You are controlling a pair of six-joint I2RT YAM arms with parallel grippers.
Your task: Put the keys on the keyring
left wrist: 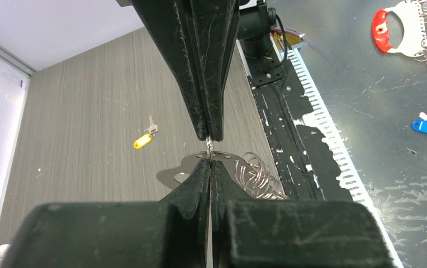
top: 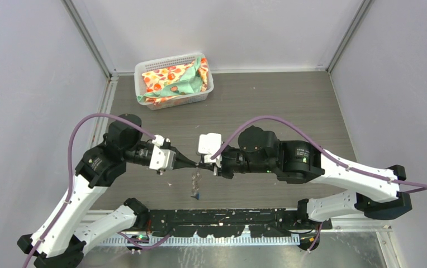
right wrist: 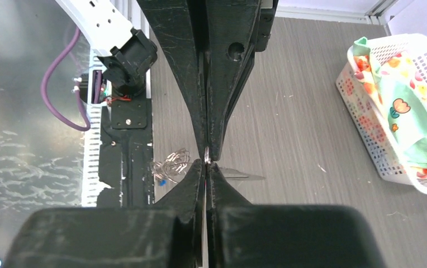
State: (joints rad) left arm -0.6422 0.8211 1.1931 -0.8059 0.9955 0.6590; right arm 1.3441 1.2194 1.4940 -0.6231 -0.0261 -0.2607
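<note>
Left gripper (left wrist: 209,167) clamps the keyring (left wrist: 169,176). Meeting it tip to tip, right gripper (left wrist: 209,134) pinches a small wire ring (left wrist: 209,147) between them. The yellow key (left wrist: 142,141) lies apart on the table (left wrist: 88,111).

Appearance check on my rig. Left arm (top: 82,192) and right arm (top: 351,173): white shell links, black rounded joint housings, black base blocks. Left cable (top: 71,146) and right cable (top: 267,118): both purple and sheathed, running along the links. White wrist blocks (top: 161,158) sit behind each tool. Left gripper (left wrist: 208,164) and right gripper (right wrist: 207,166): matte black, wedge-shaped fingers (left wrist: 189,190), with pale scratches along the faces. One left finger has a round hole (right wrist: 234,51). Black base plate (right wrist: 130,120) with small screw heads, and red wiring just above it.
</note>
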